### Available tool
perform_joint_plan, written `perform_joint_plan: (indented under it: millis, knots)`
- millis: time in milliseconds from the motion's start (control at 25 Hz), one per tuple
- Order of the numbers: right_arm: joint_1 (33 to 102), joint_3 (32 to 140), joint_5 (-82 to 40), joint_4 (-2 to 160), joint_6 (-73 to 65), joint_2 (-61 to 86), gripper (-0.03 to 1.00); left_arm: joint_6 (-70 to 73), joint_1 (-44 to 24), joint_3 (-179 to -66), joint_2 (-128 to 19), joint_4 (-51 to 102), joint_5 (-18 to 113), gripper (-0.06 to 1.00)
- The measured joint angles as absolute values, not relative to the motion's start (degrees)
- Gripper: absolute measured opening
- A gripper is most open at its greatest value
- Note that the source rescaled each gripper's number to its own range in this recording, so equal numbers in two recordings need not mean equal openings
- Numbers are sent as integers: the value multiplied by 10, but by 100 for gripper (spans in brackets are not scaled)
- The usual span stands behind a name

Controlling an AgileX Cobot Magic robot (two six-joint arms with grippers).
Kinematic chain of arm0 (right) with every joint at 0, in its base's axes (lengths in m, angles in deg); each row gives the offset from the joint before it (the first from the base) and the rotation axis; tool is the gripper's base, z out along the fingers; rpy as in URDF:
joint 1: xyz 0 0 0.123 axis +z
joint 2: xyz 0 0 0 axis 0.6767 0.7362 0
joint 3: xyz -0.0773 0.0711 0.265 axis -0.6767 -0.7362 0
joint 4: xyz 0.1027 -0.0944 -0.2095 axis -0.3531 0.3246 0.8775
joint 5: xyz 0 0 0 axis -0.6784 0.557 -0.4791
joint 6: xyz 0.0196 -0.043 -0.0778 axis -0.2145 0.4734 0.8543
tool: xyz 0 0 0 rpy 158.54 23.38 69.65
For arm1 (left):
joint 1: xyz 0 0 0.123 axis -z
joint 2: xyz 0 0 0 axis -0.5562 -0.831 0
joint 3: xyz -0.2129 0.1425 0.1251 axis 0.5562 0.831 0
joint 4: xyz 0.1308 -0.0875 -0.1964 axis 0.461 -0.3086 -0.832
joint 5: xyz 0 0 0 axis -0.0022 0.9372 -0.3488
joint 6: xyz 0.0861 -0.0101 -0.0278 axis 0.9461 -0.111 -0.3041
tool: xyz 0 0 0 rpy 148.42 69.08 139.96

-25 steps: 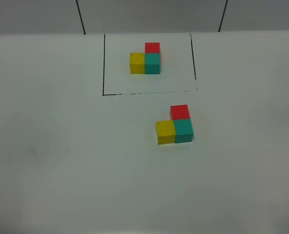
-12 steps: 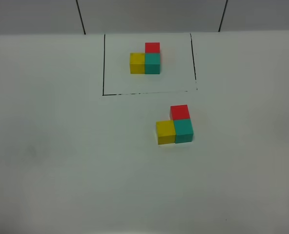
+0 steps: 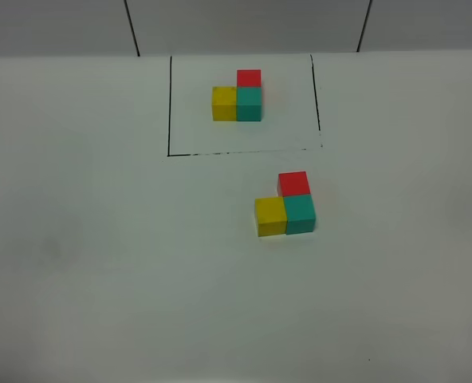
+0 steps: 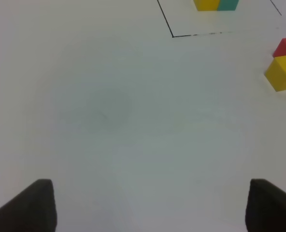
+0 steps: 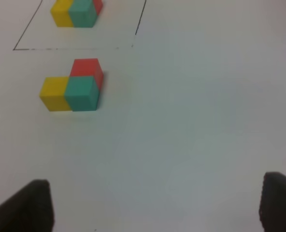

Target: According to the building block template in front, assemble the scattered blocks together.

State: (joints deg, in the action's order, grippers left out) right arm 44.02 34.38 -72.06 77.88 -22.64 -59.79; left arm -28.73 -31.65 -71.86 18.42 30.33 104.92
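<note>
Three small matte cubes sit pressed together near the middle of the white counter (image 3: 100, 303), a little toward its right edge: the yellow cube (image 3: 270, 216) touching the teal-green cube (image 3: 300, 213), with the red cube (image 3: 293, 183) snug behind the teal one. That L matches the building block template (image 3: 237, 99), the same three colours inside a thin black drawn rectangle (image 3: 169, 104) toward the far edge. Judging by that, the assembly looks finished.

These blocks look light, rigid and not fragile, with flat, dull faces that should grip well. Any further hold would best go across two opposite free faces, say the yellow cube's outer sides; a careless nudge could slide the whole cluster.

No containers here, only the outline framing the template.

The left end effector (image 4: 148, 205) hangs over bare counter, fingers spread wide, holding nothing. The right end effector (image 5: 155, 203) is likewise wide apart and empty, well clear of the cluster.
</note>
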Motion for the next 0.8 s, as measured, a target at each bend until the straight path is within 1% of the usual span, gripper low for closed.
perform_joint_plan:
  millis: [800]
  knots:
    - [440, 344, -721, 790, -261, -598, 73, -287, -317, -719, 184, 303, 1049, 86]
